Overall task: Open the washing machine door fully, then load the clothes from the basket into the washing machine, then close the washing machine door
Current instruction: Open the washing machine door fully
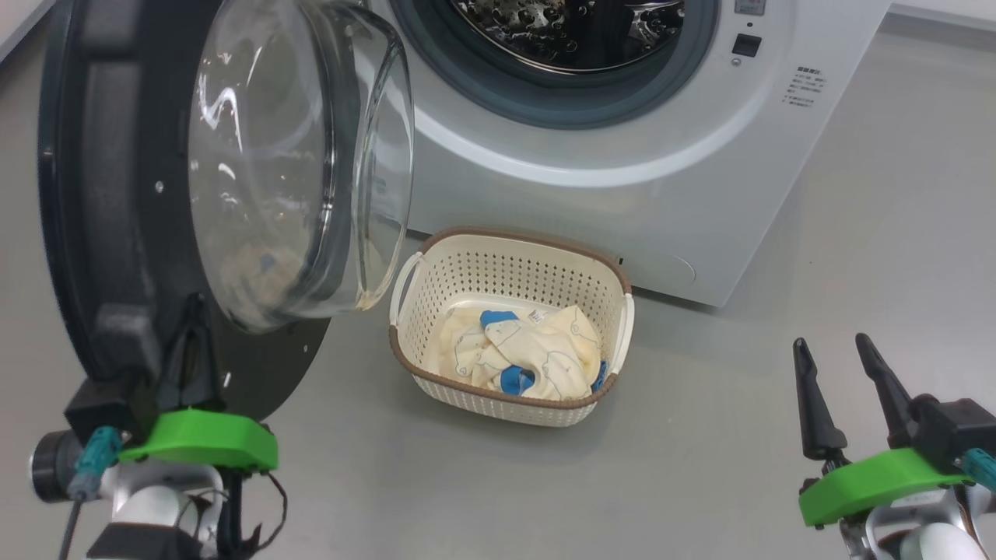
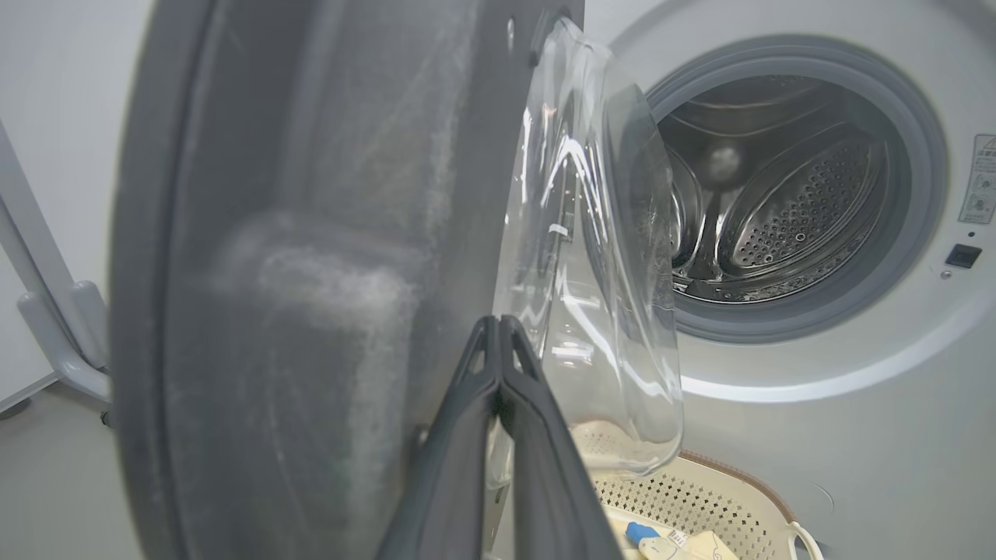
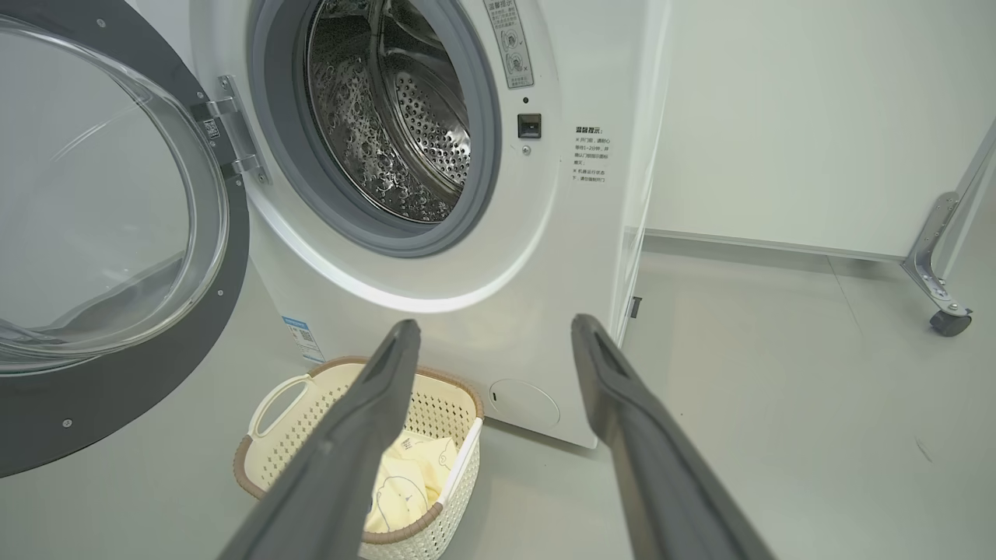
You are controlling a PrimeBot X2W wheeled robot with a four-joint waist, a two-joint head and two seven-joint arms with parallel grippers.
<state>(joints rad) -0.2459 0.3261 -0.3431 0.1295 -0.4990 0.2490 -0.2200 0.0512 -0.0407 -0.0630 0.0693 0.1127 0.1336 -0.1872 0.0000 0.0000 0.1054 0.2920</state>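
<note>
Clothes (image 1: 521,350) in basket (image 1: 498,272) on floor, approx 9 o'clock from right pincer (image 1: 831,342), which is spread, holding nothing. Left pincer (image 2: 498,323) pressed together, tips at open washing machine door (image 1: 101,194). Right arm prob freer for pick.

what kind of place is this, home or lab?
Probably a test lab: a front-loading washing machine on bare grey floor, a castered metal frame by a blank white wall.

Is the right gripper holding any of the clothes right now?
No, the right gripper is open with nothing between its fingers, and the clothes lie in the basket.
</note>
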